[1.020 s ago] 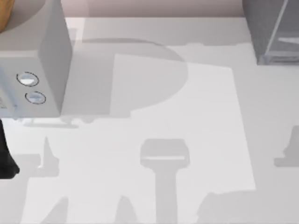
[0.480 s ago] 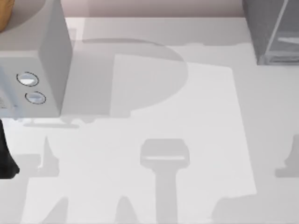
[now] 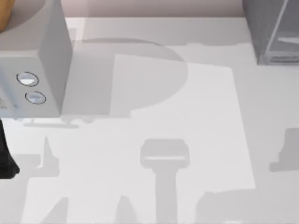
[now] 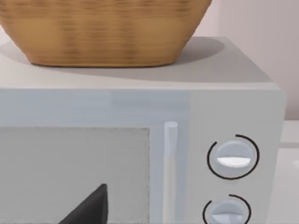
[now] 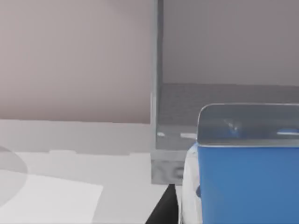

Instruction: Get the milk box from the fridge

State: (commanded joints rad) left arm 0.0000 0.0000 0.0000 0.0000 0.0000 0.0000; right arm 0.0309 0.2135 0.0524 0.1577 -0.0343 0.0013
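The milk box [image 5: 247, 186], white with a bright blue face, fills the near corner of the right wrist view. A black fingertip [image 5: 161, 211] of my right gripper lies against its white side, so the gripper looks shut on it. Behind the box stands the fridge [image 5: 205, 116], its thin glassy panel edge [image 5: 156, 84] upright and its dark inside showing. In the top view the fridge [image 3: 271, 28] sits at the far right corner of the table. My left arm [image 3: 5, 158] stays at the left edge, with one black fingertip [image 4: 88, 207] in front of the microwave door.
A light grey microwave [image 3: 32, 60] with two round dials [image 3: 28, 79] stands at the far left. A woven basket [image 4: 103, 28] rests on top of it. Arm shadows lie across the white table [image 3: 154, 102].
The right arm's shadow at the table's right edge has shifted slightly left and up. The left arm has not moved.
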